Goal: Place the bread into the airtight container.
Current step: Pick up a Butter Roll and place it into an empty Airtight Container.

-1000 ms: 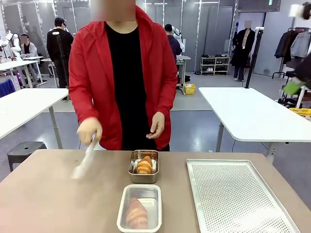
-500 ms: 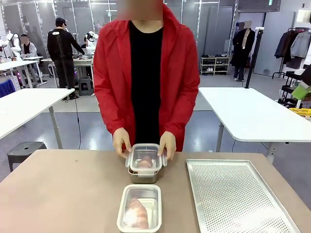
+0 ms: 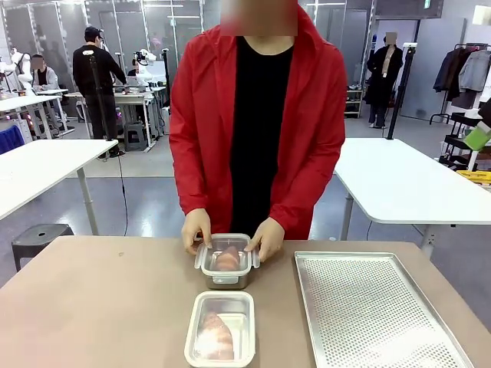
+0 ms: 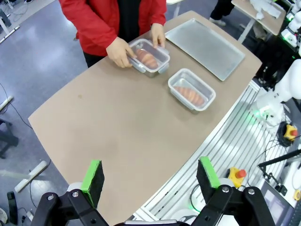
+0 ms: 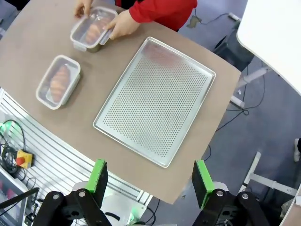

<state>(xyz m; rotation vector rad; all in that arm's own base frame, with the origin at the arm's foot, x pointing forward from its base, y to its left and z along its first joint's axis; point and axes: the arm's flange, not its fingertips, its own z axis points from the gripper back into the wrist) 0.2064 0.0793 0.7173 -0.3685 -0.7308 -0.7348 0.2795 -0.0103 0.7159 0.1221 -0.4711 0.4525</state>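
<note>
At the far middle of the table a metal airtight container (image 3: 227, 268) holds a piece of bread (image 3: 227, 259). A person in a red jacket presses a clear lid (image 3: 227, 249) onto it with both hands (image 3: 195, 232). A second container (image 3: 220, 328), lidded and with bread (image 3: 216, 337) inside, sits nearer me. From the left wrist view both containers (image 4: 149, 56) (image 4: 191, 89) lie far below my left gripper (image 4: 150, 176), which is open and empty. My right gripper (image 5: 149, 178) hangs high over the table's near edge, open and empty, with the containers (image 5: 93, 28) (image 5: 59, 81) far off.
A perforated metal tray (image 3: 376, 310) lies bare on the right side of the table, also seen as a tray (image 5: 155, 100) below my right gripper. Other white tables, people and clothes racks stand in the room behind.
The person picked up the clear lid from the left, stepped right, brought it over the far container and now presses it down. The grippers have not moved.
</note>
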